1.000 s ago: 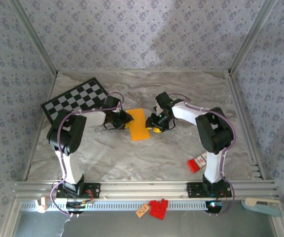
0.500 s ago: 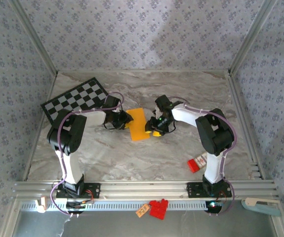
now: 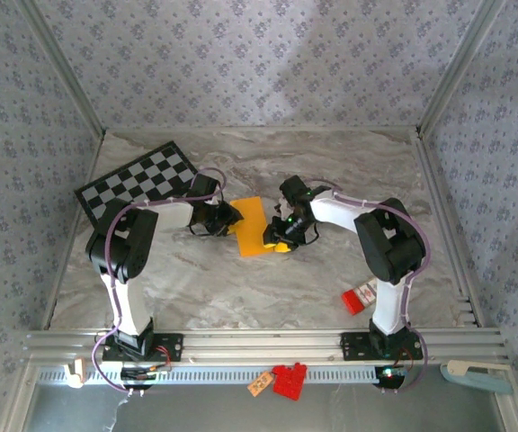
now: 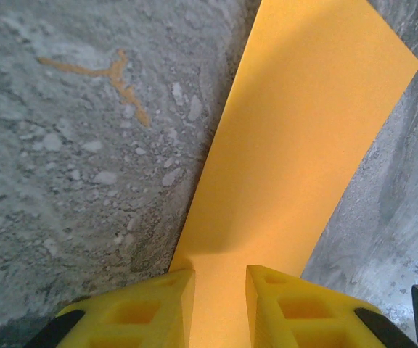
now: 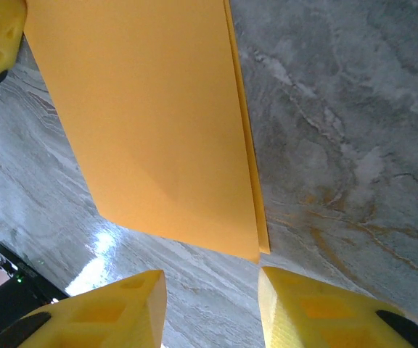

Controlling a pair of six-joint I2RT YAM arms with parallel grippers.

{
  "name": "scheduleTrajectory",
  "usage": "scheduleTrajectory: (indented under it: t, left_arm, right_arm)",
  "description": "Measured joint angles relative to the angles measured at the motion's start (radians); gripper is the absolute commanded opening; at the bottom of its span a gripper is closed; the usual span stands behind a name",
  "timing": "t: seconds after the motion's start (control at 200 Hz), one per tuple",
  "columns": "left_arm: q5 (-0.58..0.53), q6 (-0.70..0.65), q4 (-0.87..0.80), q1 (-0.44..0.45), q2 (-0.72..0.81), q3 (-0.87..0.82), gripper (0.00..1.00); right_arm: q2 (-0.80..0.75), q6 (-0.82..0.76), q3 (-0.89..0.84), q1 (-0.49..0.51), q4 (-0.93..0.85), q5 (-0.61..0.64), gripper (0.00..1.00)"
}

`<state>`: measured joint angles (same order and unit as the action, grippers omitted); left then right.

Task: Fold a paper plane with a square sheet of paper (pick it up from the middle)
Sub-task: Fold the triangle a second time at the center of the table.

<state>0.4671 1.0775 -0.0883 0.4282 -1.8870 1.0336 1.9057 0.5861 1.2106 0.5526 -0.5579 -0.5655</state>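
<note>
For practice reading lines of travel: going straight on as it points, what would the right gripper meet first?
The right gripper would probably meet the folded paper at its near edge, past bare table; height unclear.

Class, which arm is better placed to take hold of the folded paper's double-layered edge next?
Right, probably: the right gripper, open, faces that edge of the paper; the left gripper sits over the opposite side.

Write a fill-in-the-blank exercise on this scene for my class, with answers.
The paper has the left gripper at its left edge and the right gripper at its ___ edge. The right wrist view shows its folded edge in ___ layers. The black-and-white ___ board lies far left. A small ___ block lies near the right arm's base. Answers: right, two, checkered, red.
</note>
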Motion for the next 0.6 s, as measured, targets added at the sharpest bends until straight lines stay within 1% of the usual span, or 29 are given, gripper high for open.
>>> scheduleTrajectory:
  t: [0.28,0.415,0.6]
  left_arm:
    - [0.000,-0.003,-0.001,0.000,0.000,0.000,0.27]
    - [0.000,-0.003,-0.001,0.000,0.000,0.000,0.27]
    - [0.000,-0.003,-0.002,0.000,-0.001,0.000,0.26]
  right_arm:
    - [0.034,-0.011,0.005,0.005,-0.004,0.000,0.39]
    - [0.039,-0.019,0.013,0.007,-0.006,-0.005,0.32]
    - [0.044,-0.019,0.017,0.009,-0.002,-0.015,0.30]
